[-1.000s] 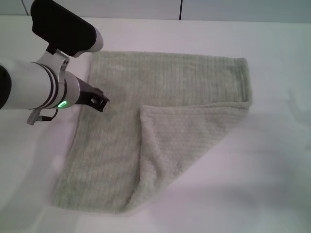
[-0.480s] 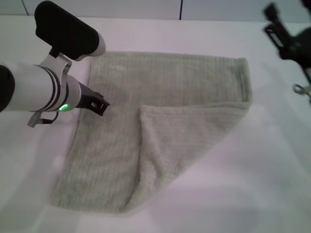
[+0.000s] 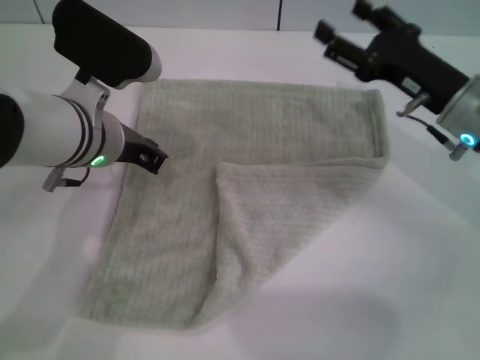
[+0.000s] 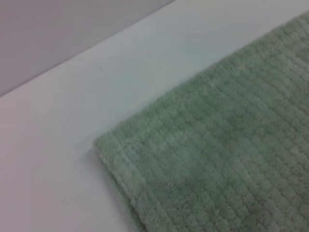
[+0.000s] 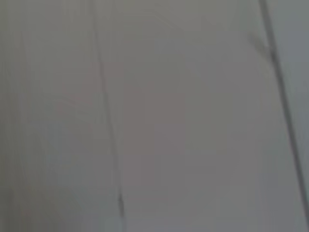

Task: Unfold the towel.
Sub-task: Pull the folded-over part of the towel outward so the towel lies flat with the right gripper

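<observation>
The pale sage-green towel (image 3: pixel 187 142) lies on the white table (image 3: pixel 420 247). Its near right corner (image 3: pixel 221 171) is folded over onto the middle, making a triangular flap (image 3: pixel 277 217). My left gripper (image 3: pixel 154 158) hovers over the towel's left edge. The left wrist view shows a towel corner (image 4: pixel 104 145) on the table. My right gripper (image 3: pixel 343 22) is raised above the towel's far right corner, its two dark fingers spread apart and empty. The right wrist view shows only a blurred grey surface.
The white table (image 3: pixel 247 52) runs to a wall at the back. Bare table surface surrounds the towel on the right and near sides. Nothing else stands on it.
My right arm has come into view from the right and swung left, to above the towel's far right corner. The left arm and the towel have hardly moved.
</observation>
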